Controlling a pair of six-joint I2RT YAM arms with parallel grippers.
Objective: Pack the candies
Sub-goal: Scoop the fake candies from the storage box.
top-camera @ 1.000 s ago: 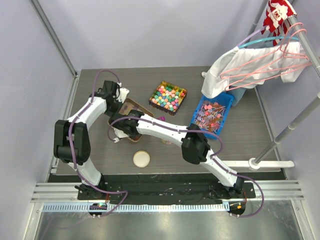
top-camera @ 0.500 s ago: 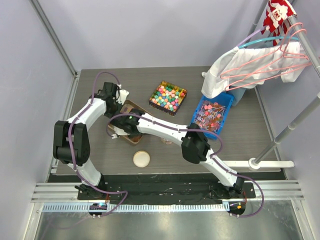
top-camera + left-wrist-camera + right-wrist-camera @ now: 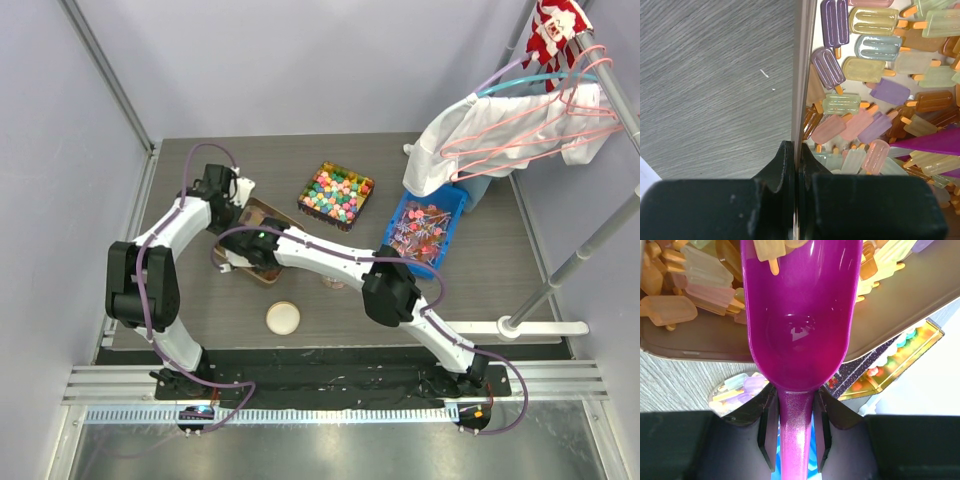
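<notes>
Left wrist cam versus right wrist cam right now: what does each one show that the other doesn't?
Left wrist only: the left gripper clamped on the tray wall, with bare tabletop beside it.
Right wrist only: the right gripper closed on the handle of the purple scoop, a few candies at the scoop's front, a small round container with some candies, and a box of colourful sweets.
Both: popsicle-shaped candies piled in the tray, and the scoop reaching in.

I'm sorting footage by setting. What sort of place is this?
Probably a robot lab test cell: arms bolted to a metal rail, plain panel walls around the table, unrelated clothes hung beside it.
</notes>
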